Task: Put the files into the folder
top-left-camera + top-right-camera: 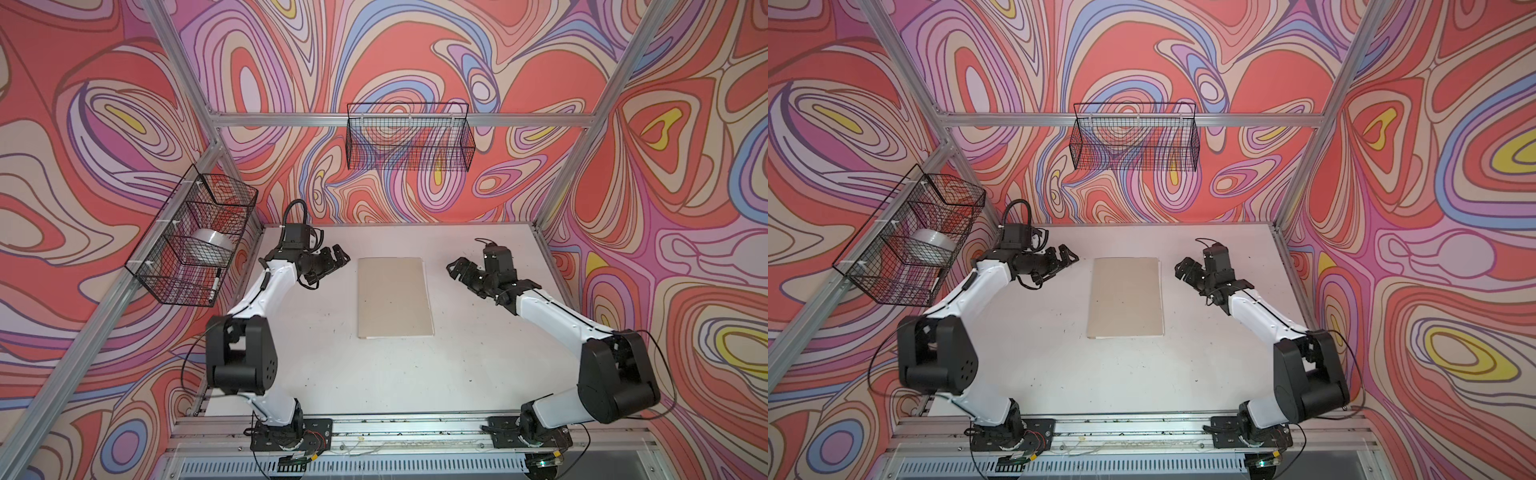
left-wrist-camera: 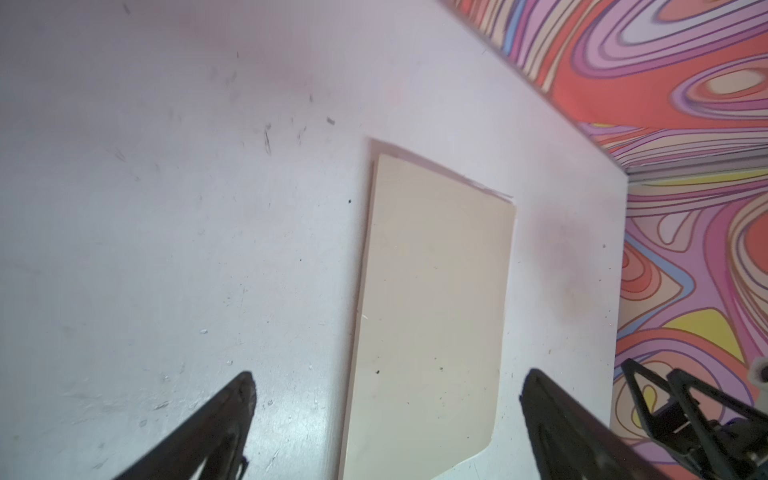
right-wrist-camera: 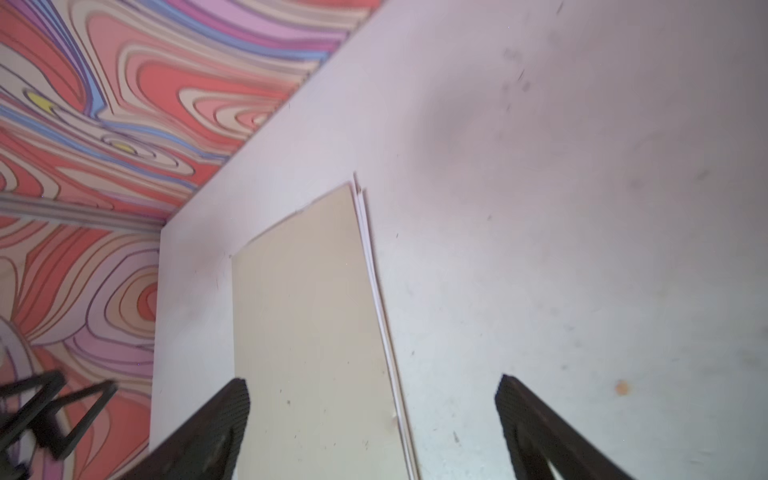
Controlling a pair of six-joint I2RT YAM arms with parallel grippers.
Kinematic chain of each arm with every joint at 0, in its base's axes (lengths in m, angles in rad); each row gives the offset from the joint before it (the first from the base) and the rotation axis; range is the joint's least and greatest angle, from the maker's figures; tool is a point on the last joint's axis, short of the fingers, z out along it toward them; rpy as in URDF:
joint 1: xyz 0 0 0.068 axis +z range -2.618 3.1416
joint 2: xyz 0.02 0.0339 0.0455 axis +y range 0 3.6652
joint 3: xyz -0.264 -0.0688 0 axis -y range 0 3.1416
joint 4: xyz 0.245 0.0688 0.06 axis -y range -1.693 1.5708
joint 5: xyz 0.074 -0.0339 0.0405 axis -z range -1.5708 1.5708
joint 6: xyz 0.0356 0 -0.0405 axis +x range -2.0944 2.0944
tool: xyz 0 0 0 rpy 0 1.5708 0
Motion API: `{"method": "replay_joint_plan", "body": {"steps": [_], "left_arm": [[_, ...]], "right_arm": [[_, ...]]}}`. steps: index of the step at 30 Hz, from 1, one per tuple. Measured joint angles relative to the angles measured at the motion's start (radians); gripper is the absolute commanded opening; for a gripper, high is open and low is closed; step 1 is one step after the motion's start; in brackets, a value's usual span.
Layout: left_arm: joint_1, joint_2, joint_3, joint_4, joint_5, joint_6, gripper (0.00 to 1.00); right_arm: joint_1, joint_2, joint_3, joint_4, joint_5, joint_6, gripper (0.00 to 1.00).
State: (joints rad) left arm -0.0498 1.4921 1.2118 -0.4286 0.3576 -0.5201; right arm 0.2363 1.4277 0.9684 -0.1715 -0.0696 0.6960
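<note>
I am hovering left gripper (image 1: 341, 258) and right gripper (image 1: 454, 268), jaws spread empty, beside the tan cardboard folder (image 1: 395, 297), judging its peeking white paper sheets (image 3: 376, 286) floppy (grip the stiffer cover).

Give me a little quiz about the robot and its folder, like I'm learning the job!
1. True or false: the folder lies shut on the table.
2. The left claw and right claw are: A both open, B both shut, C gripping the folder.
3. What thin white things peek out along the folder's long edge in the right wrist view?
Key: 1 true; 2 A; 3 the files.
</note>
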Motion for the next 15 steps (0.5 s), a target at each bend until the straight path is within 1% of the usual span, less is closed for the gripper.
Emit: {"method": "replay_joint_plan", "body": {"steps": [1,3,5,7,8,10,13,15], "left_arm": [[-0.003,-0.099,-0.072,0.049,-0.048,0.001,1.00],[-0.005,-0.249,-0.220,0.171,-0.149,0.012,1.00],[-0.003,-0.330,-0.365,0.289,-0.264,0.018,1.00],[-0.003,-0.345,-0.505,0.383,-0.373,0.027,1.00],[-0.003,-0.331,-0.575,0.416,-0.423,0.042,1.00],[-0.003,-0.309,-0.660,0.428,-0.512,0.066,1.00],[-0.003,-0.297,-0.702,0.472,-0.629,0.111,1.00],[-0.002,-0.290,-0.716,0.584,-0.684,0.150,1.00]], "right_arm": [[-0.009,-0.030,0.000,-0.002,0.070,-0.027,0.98],[-0.024,-0.082,-0.022,0.022,0.198,-0.080,0.98],[-0.057,-0.126,-0.081,0.077,0.255,-0.137,0.98],[-0.117,-0.145,-0.157,0.147,0.266,-0.194,0.98],[-0.146,-0.146,-0.203,0.189,0.279,-0.224,0.98],[-0.179,-0.148,-0.296,0.265,0.310,-0.289,0.98],[-0.181,-0.149,-0.475,0.462,0.356,-0.396,0.98],[-0.179,-0.113,-0.579,0.636,0.393,-0.457,0.98]]}}
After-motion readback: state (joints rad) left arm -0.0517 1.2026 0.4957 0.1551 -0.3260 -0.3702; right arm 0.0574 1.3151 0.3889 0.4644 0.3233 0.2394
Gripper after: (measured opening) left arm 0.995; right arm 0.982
